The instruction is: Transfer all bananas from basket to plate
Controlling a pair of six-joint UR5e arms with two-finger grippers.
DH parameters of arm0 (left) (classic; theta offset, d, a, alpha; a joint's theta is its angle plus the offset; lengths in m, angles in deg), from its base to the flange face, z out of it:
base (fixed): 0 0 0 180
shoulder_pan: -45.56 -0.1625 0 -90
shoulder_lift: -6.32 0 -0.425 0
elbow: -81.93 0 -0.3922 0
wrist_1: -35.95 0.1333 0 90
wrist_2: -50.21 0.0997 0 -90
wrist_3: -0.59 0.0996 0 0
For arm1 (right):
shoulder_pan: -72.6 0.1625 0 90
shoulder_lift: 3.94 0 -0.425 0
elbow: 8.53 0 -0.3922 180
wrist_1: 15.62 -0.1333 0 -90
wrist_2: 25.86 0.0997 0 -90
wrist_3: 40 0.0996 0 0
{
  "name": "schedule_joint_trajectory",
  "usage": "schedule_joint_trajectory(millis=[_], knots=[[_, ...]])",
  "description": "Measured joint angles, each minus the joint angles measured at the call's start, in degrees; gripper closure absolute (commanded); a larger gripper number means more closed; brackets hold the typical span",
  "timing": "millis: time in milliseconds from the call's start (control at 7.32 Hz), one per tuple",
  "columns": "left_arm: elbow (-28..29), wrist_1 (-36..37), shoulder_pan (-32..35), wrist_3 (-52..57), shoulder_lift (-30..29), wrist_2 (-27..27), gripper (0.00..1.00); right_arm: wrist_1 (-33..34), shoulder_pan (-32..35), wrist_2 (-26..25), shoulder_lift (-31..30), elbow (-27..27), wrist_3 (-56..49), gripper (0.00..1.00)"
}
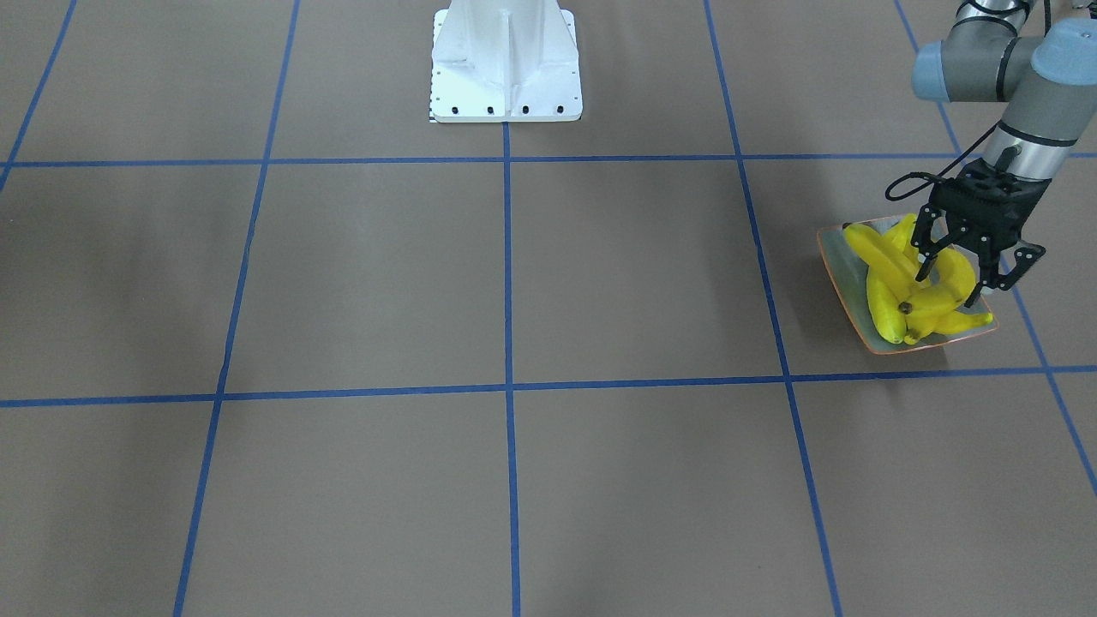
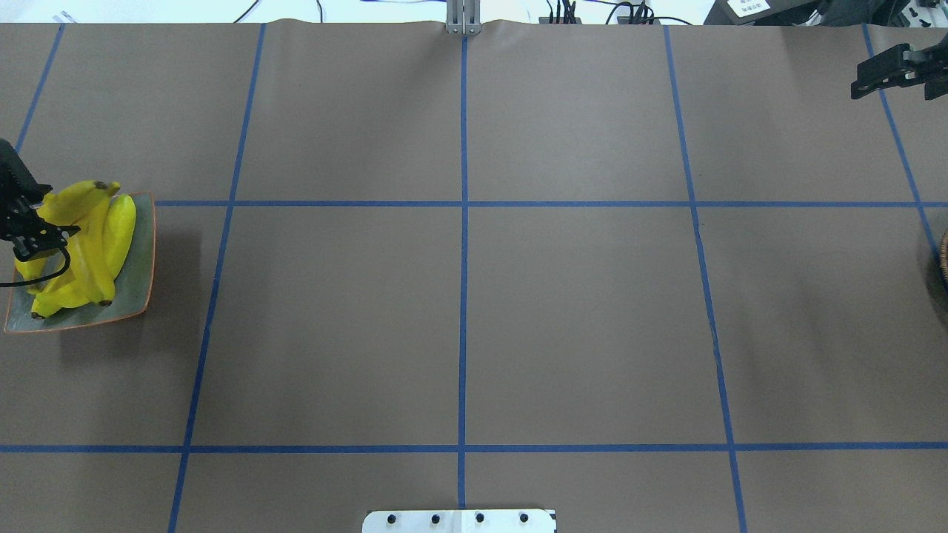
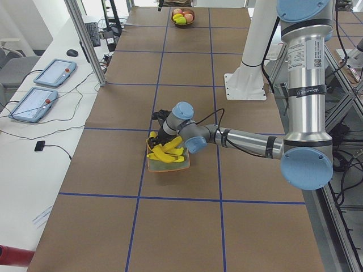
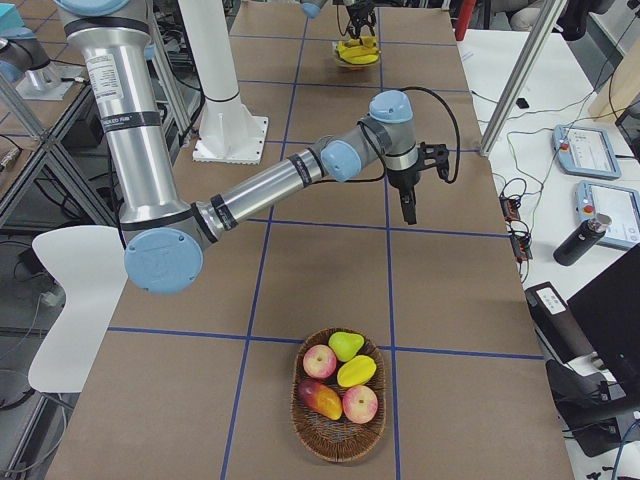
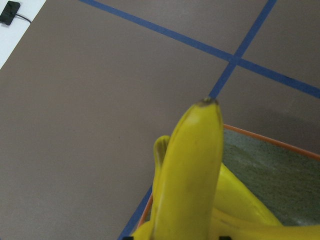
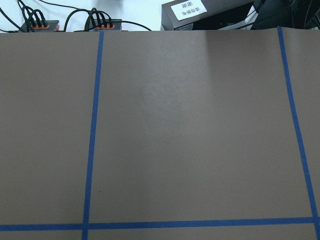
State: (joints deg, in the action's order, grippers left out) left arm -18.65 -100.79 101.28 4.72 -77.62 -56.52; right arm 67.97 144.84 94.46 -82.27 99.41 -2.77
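On the blue-gridded tabletop (image 1: 634, 274), bananas (image 1: 883, 296) are piled on the plate (image 1: 844, 278), the topmost straddled by the released left claw (image 1: 946, 288); the right claw (image 2: 858, 81) is spread, empty.

Quantities in view:
- bananas (image 2: 89, 244): 4
- plate (image 2: 139, 259): 1
- basket (image 4: 335, 440): 1
- other fruit (image 4: 356, 371) in the basket: 5, comprising 2 apples (image 4: 320, 361) and 3 pieces of unclear kind
- tablets (image 3: 55, 72): 2

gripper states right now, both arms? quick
Left gripper: fingers straddle the top banana on the plate; opening, not gripping it.
Right gripper: open, holding nothing.
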Motion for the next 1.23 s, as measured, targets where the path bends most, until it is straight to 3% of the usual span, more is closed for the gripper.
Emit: schedule_joint_trajectory(millis=[683,819,956,1229], knots=[[0.1,0.0,-0.1,-0.1,-0.1,0.0,0.2,0.0,0.0,0.0,0.0,0.0,0.0,0.0],[0.1,0.0,-0.1,-0.1,-0.1,0.0,0.0,0.0,0.0,0.0,0.0,0.0,0.0,0.0],[-0.6,0.2,0.0,-1.3,0.0,-1.4,0.0,0.0,0.0,0.0,0.0,0.0,0.0,0.0],[-2.3,1.2,1.6,-15.7,-0.1,-12.1,0.0,0.0,0.0,0.0,0.0,0.0,-0.1,0.0]])
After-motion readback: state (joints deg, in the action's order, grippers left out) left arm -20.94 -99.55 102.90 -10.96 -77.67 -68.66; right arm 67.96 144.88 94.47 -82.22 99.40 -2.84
